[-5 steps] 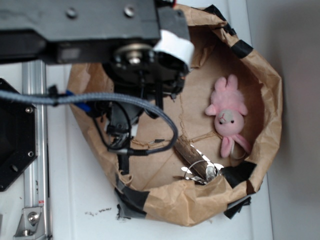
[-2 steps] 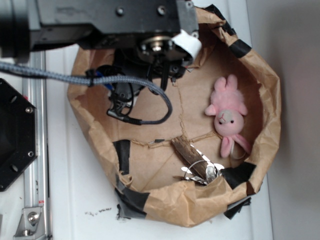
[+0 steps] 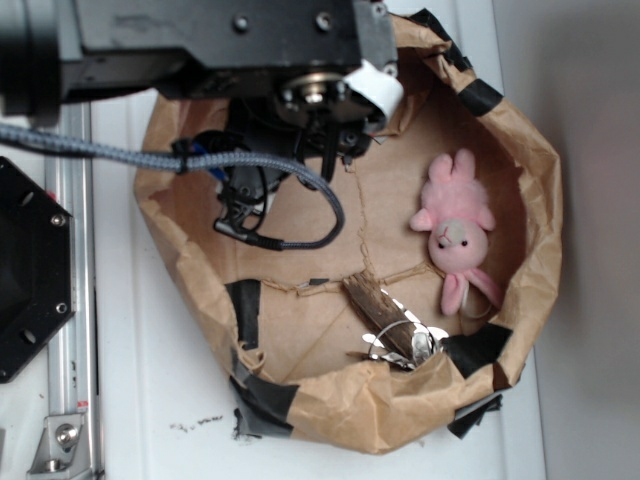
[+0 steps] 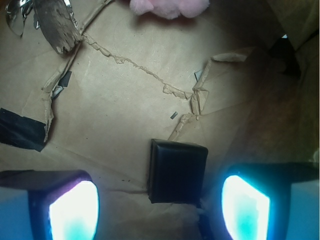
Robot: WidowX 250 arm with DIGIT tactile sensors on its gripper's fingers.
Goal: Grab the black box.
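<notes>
Under the big black arm in the outside view, much of the brown paper nest (image 3: 520,190) is hidden, and the black box cannot be seen there at all. At the far left edge a black plate with screws (image 3: 30,290) is cut off, and a silver rail (image 3: 70,400) runs down beside it. A grey cable (image 3: 200,160) loops across the left part of the nest. Black tape patches (image 3: 245,310) stick to the paper wall. Low in the middle lies a brown bit of wood (image 3: 375,310) with something shiny next to it, too small to make out. On the right a pink plush bunny (image 3: 455,235) lies near the paper wall.

Down in the wrist view, a tape patch (image 4: 20,129) shows at the left edge, and the wood (image 4: 57,25) is cut off at the top left corner. Only the bottom of the bunny (image 4: 170,6) peeks in at the top. Torn, wrinkled lines cross the paper floor.

The gripper (image 4: 159,202) is spread wide. Its two fingers (image 4: 72,210) glow bright and blurry at the bottom corners, so their edges are hard to see. The black box (image 4: 176,171) lies flat on the paper between them, closer to the right finger. The fingers hold nothing. There is a clear gap on the left side of the box; on the right side I cannot tell if the finger touches it.
</notes>
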